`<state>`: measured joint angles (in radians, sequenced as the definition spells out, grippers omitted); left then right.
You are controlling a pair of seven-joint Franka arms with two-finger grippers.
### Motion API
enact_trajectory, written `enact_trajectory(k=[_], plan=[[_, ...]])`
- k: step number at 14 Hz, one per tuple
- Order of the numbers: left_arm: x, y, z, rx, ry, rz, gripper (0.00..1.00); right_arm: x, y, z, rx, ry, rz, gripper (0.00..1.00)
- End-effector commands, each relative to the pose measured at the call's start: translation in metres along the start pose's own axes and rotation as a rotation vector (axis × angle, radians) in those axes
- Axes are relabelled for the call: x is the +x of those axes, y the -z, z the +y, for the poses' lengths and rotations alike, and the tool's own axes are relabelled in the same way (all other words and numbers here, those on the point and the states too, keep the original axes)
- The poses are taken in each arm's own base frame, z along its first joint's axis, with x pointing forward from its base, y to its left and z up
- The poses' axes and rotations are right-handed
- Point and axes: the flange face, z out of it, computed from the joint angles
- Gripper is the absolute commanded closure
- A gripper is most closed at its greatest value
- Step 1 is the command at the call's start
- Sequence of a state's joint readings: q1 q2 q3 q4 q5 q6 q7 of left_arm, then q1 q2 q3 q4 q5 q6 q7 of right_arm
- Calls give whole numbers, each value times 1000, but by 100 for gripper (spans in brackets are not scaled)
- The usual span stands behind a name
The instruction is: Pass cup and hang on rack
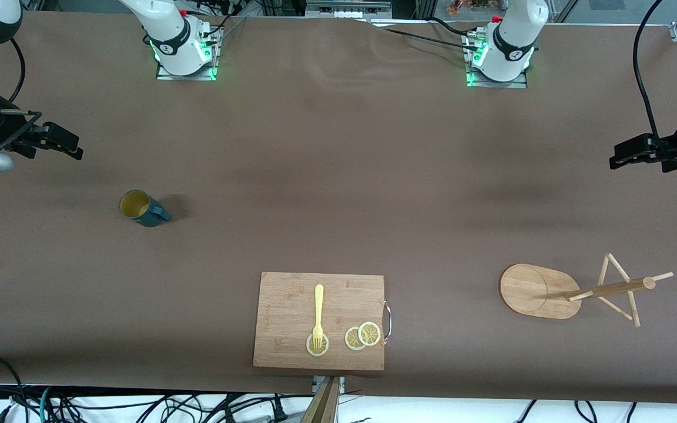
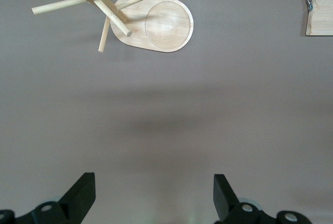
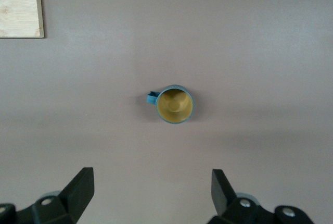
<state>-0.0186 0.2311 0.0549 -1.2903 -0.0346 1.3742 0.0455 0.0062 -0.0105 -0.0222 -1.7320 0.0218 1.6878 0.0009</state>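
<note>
The dark teal cup (image 1: 141, 208) stands upright on the table toward the right arm's end, its yellow inside showing; in the right wrist view the cup (image 3: 174, 104) shows its small handle. My right gripper (image 1: 74, 147) hangs open over bare table at that end, apart from the cup, with nothing between its fingers (image 3: 78, 185). The wooden rack (image 1: 535, 291) stands upright toward the left arm's end, its pegs bare. My left gripper (image 1: 616, 157) waits open and empty over bare table, well off the rack (image 2: 156, 23).
A bamboo cutting board (image 1: 291, 320) lies near the table's front edge, midway between the two ends. It carries a yellow fork (image 1: 318, 311) and lemon slices (image 1: 362, 336). Cables hang below the front edge.
</note>
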Motion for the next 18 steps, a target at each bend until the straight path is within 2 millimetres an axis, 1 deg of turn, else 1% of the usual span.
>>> enact_trajectory(k=[1,7,10,12,14,16,17,18], plan=[[4,3,2,-4,12,2,0,-6,3,2,6,-13,-9,0],[4,3,1,-4,10,2,0,-5,-3,7,-10,-3,-23,0],[4,3,2,-4,9,2,0,-2,-24,16,-10,-22,-58,0],[4,3,2,-4,9,2,0,1,-50,19,-11,-27,-35,0],[4,3,2,-4,9,2,0,0,-81,24,-12,-33,-1,0],[4,3,1,-4,10,2,0,-7,-114,27,-16,-28,52,0],[4,3,1,-4,10,2,0,-13,-133,30,-28,-25,98,0],[4,3,1,-4,12,2,0,-20,-148,31,-43,-10,148,0]])
